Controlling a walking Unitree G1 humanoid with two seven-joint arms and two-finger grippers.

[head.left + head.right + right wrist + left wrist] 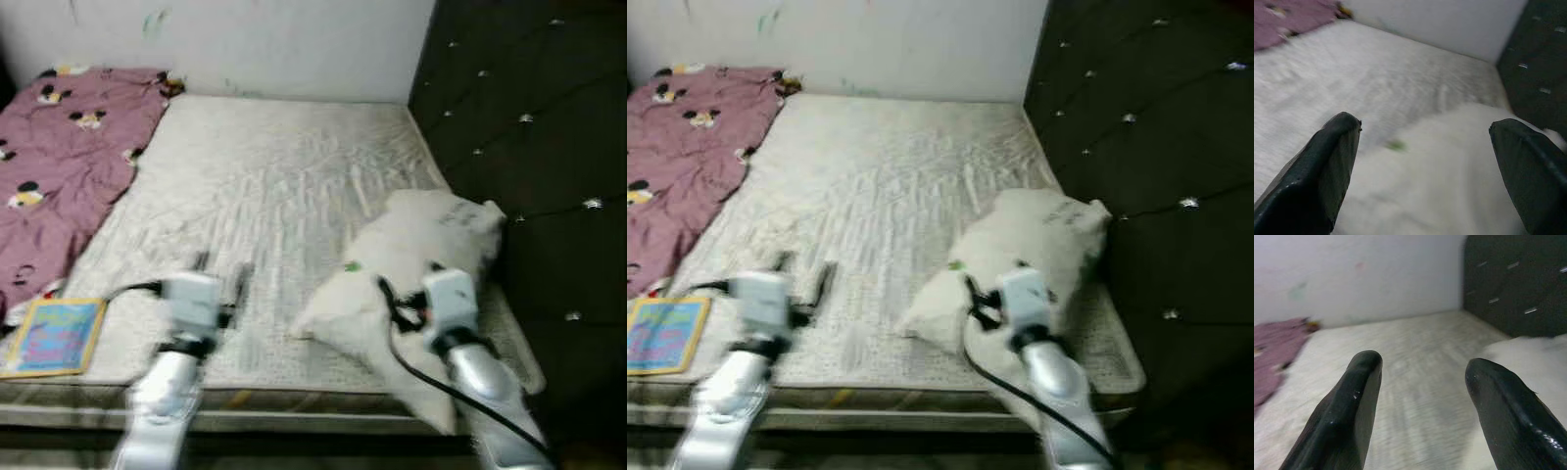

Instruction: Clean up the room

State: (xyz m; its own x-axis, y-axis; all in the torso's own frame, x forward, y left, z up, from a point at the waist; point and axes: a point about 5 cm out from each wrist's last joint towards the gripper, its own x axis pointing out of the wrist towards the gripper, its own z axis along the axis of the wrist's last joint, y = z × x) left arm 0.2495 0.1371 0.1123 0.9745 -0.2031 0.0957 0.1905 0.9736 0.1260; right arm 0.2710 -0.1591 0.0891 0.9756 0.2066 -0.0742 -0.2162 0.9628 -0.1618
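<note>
A white pillow [411, 250] lies askew on the right side of a bare pale mattress [274, 166], close to the headboard. My right gripper [1425, 137] hovers open well above the pillow's near half, with the pillow [1449, 181] spread between and beneath its fingers [1327, 161]. Over the front of the mattress, left of the pillow, my left gripper [221, 272] is open and holds nothing; its two black fingers [1352, 406] point along the bed. A crumpled purple blanket [59, 166] with a cartoon mouse print covers the mattress's far left side.
A colourful flat book [54, 336] lies on the bed's front left corner. A black tufted headboard [529, 127] runs along the right side and a white wall [294, 39] stands behind the bed. The bed's front edge [294, 406] is well below my arms.
</note>
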